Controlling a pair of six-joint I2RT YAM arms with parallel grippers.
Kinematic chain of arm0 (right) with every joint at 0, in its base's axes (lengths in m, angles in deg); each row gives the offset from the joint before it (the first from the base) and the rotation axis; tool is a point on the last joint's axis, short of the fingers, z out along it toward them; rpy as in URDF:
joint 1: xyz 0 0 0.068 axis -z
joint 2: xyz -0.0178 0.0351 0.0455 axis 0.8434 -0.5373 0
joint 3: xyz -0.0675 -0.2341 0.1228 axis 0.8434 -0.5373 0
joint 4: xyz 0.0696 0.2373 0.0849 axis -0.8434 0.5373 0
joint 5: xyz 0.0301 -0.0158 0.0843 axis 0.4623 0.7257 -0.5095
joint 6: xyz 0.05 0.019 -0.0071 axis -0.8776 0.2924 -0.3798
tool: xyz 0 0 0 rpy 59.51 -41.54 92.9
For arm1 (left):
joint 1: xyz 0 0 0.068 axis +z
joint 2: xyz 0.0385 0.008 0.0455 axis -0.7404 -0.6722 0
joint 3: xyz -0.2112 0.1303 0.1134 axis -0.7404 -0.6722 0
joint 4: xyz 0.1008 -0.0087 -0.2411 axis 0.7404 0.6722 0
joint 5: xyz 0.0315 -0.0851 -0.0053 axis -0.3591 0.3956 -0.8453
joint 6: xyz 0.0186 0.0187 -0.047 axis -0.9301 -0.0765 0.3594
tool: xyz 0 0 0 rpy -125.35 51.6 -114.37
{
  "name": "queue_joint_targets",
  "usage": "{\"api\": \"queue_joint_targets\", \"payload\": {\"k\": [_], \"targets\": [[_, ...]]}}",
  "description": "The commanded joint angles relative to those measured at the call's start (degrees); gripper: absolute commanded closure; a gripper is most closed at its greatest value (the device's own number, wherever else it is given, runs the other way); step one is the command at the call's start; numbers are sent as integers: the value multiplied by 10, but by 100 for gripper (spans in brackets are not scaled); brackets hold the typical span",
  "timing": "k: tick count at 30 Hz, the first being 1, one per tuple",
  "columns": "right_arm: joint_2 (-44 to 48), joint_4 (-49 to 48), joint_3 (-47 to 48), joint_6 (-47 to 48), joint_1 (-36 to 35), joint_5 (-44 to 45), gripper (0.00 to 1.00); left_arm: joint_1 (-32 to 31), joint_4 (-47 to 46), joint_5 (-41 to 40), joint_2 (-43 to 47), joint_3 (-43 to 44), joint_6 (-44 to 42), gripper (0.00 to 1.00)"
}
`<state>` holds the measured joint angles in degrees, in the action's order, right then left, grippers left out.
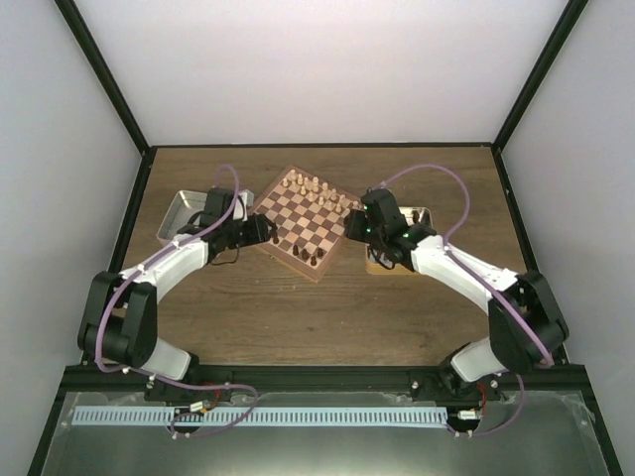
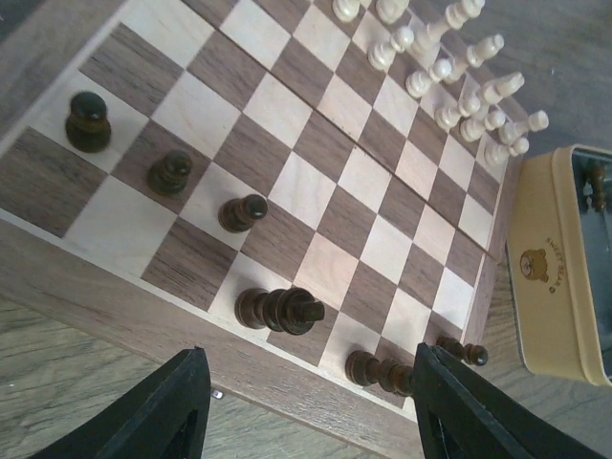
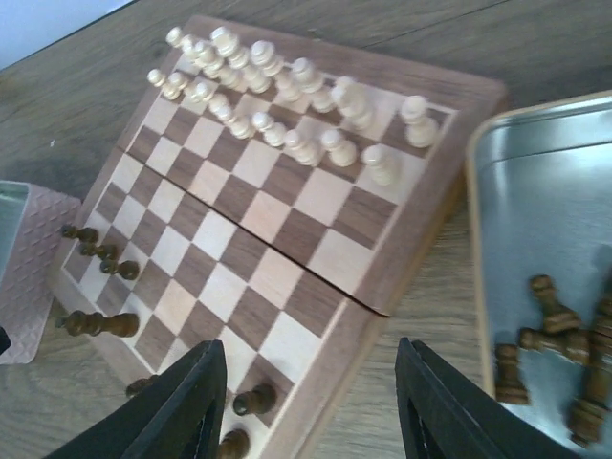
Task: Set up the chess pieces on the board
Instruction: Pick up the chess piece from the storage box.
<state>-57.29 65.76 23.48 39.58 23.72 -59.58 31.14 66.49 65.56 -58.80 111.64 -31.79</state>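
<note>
Left gripper [image 2: 311,411]: fingers spread, nothing between, at the board's edge. Right gripper [image 3: 311,402]: likewise apart, empty. Board [image 1: 310,223] mid-table, set diagonal, one corner at 6 o'clock. Dark chess pieces [image 2: 242,212] in a row along its 7 o'clock side; tallest one upright. Spare dark pieces [image 3: 555,330] blurred in the tin [image 3: 535,201], 3 o'clock. Cream pieces [image 3: 277,105] line the 1 o'clock side.

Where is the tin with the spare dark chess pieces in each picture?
Top external: the tin sits right of the board, partly under the right arm.
Left wrist: at the right edge, bear logo on its wall.
Right wrist: right side, dark pieces inside.
Shared landmark: the cream pieces along the board's edge.
</note>
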Motion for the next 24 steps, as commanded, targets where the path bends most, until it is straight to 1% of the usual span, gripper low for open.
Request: {"api": "queue_joint_targets", "payload": {"k": [1, 3, 5, 10, 14, 17, 21, 24], "targets": [[55, -11, -32, -19, 10, 82, 49, -10, 4, 12, -23, 17, -8, 41], [70, -8, -44, -23, 14, 97, 49, -14, 7, 12, -33, 22, -8, 43], [79, -6, -53, -18, 16, 112, 47, -14, 12, 7, -37, 26, -8, 44], [91, 33, -53, -1, 38, 124, 45, -13, 23, -44, -8, 22, -8, 44], [88, 58, -55, 24, 72, 88, 46, -14, 25, -90, 38, 7, -9, 44], [78, 82, -52, 35, 90, 75, 51, -14, 23, -118, 77, -7, -11, 44], [55, 100, -52, 41, 125, 41, 53, -14, 17, -134, 116, -18, -17, 44], [28, 104, -48, 61, 146, 0, 53, -14, 17, -138, 131, -22, -24, 43]]}}
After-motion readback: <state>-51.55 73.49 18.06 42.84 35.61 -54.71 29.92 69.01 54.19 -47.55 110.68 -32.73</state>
